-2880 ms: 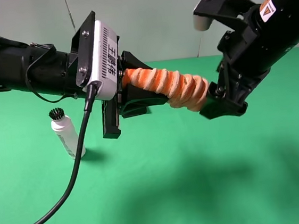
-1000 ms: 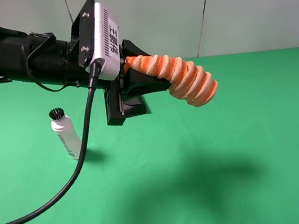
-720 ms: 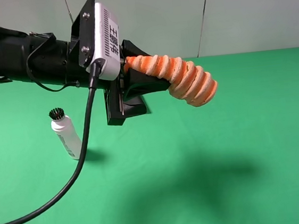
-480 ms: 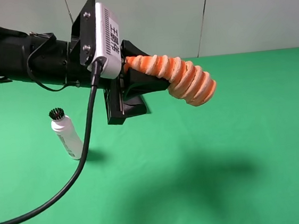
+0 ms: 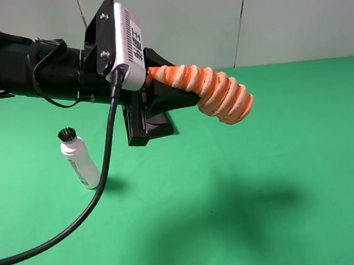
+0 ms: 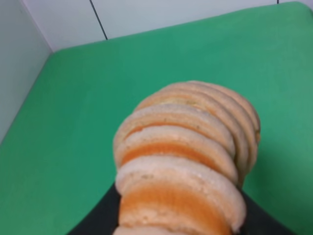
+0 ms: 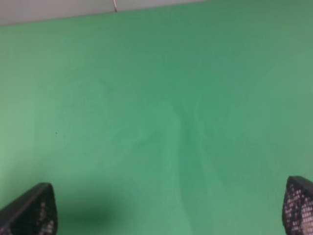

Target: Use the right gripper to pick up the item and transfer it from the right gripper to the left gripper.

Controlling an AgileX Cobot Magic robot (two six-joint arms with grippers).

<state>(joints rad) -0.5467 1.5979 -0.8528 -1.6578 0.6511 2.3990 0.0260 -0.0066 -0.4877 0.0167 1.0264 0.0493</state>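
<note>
At the right wrist view's lower corners, only two black tips of the right gripper (image 7: 164, 211), wide apart, holding nothing. High over the green table (image 5: 281, 159), clamped in the black left gripper (image 5: 175, 100): one end of the soft orange-and-cream spiral roll (image 5: 218, 94).

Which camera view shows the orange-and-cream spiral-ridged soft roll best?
The exterior high view: the orange-and-cream spiral-ridged soft roll shows nearly whole, one end clamped in the left gripper. The left wrist view shows it close but foreshortened; the right wrist view misses it.
</note>
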